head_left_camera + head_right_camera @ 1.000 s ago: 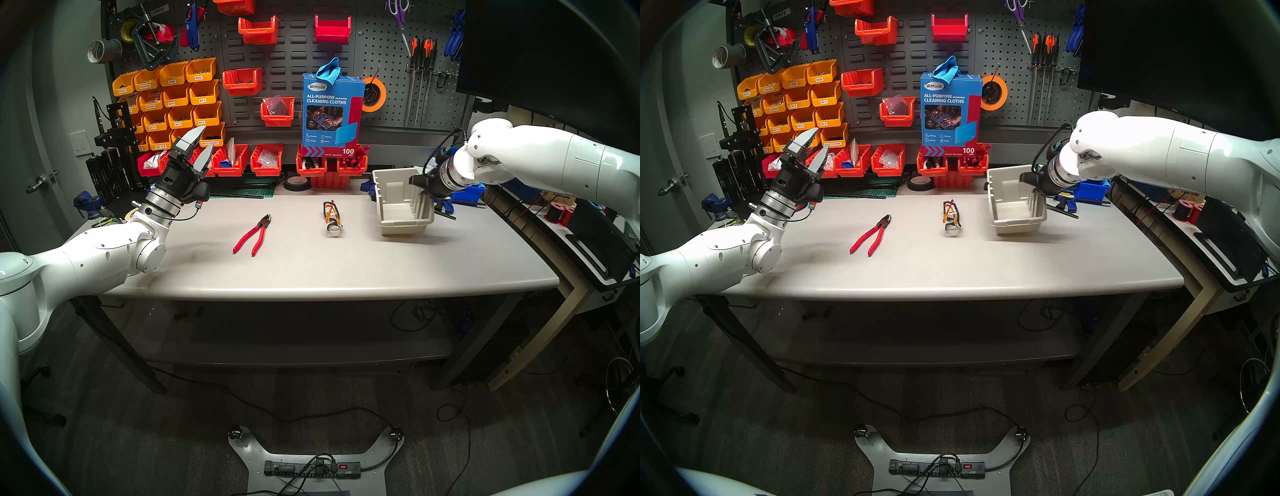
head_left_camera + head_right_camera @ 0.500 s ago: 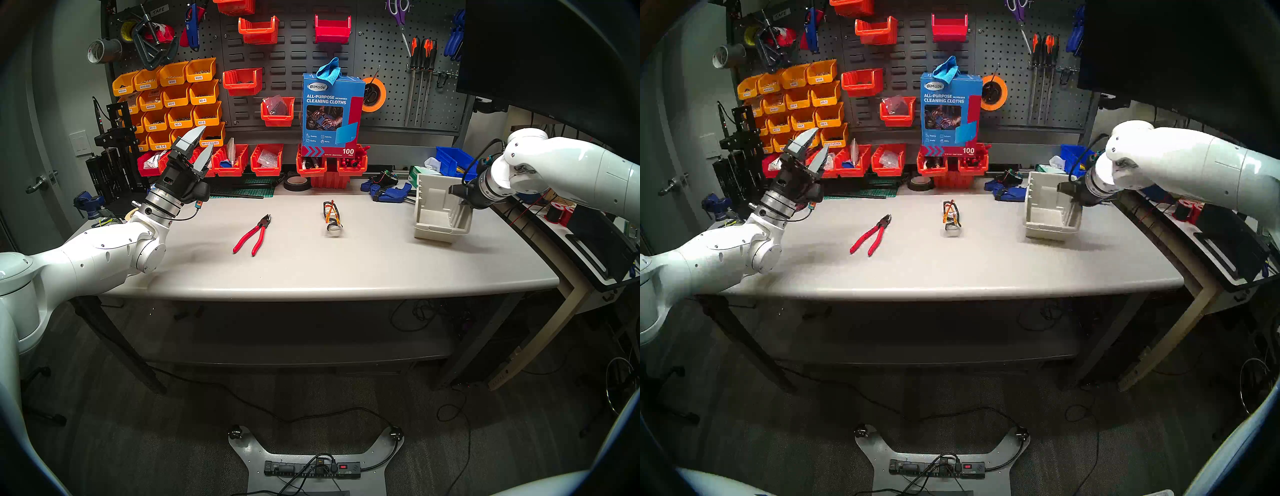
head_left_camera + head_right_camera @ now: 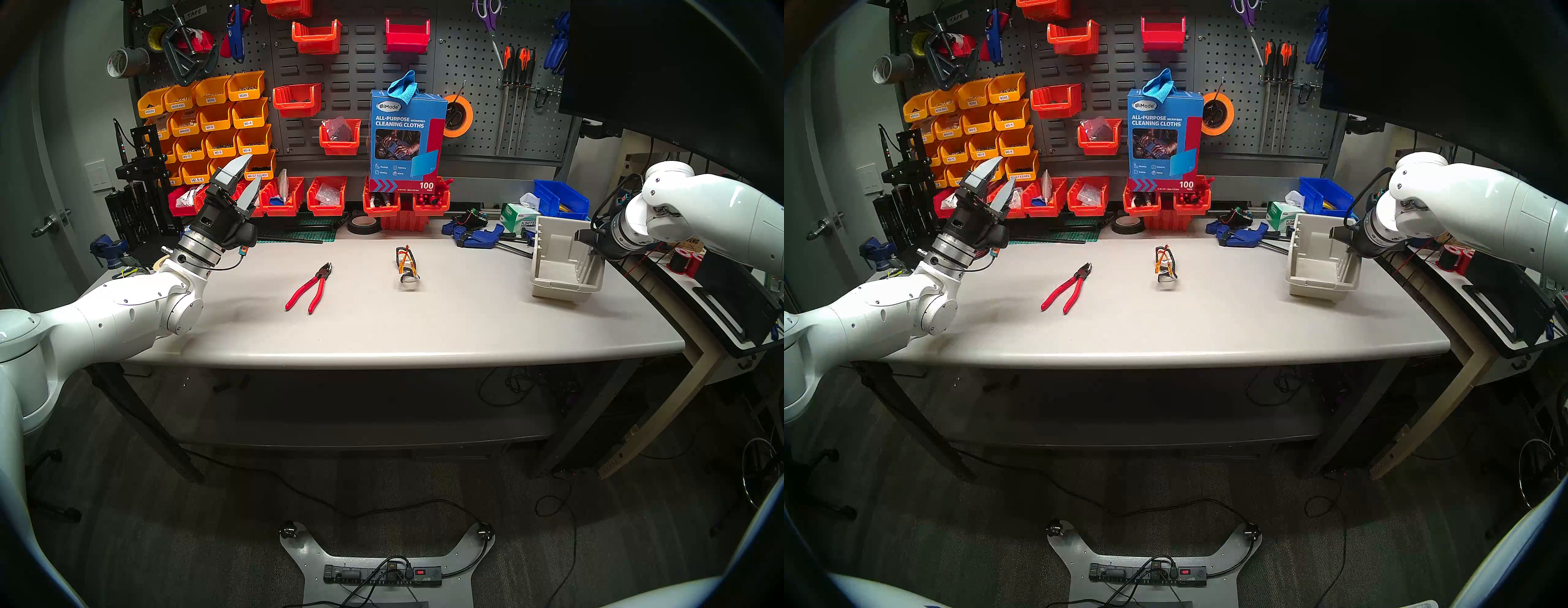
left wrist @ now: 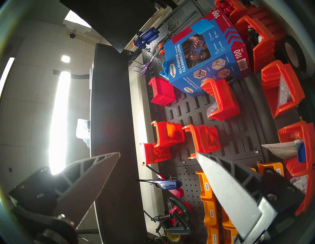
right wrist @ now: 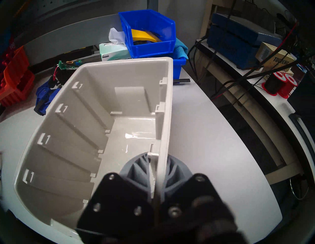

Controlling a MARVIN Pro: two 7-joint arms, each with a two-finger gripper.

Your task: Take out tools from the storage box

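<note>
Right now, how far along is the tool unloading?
Done: the pliers and the safety glasses lie on the table, and the storage box is empty inside. In hand: the right gripper is shut on the box's side wall, holding it near the table's right end. The left gripper is open and empty. Left: apparently only setting the box down.

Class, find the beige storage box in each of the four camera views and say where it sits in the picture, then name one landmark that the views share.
Head stereo left: storage box, right of centre, near the table's right end.
Head stereo right: storage box, right of centre.
Left wrist: not in view.
Right wrist: storage box fills the centre, right gripper shut on its wall.
Shared landmark: blue bin behind the box.
</note>
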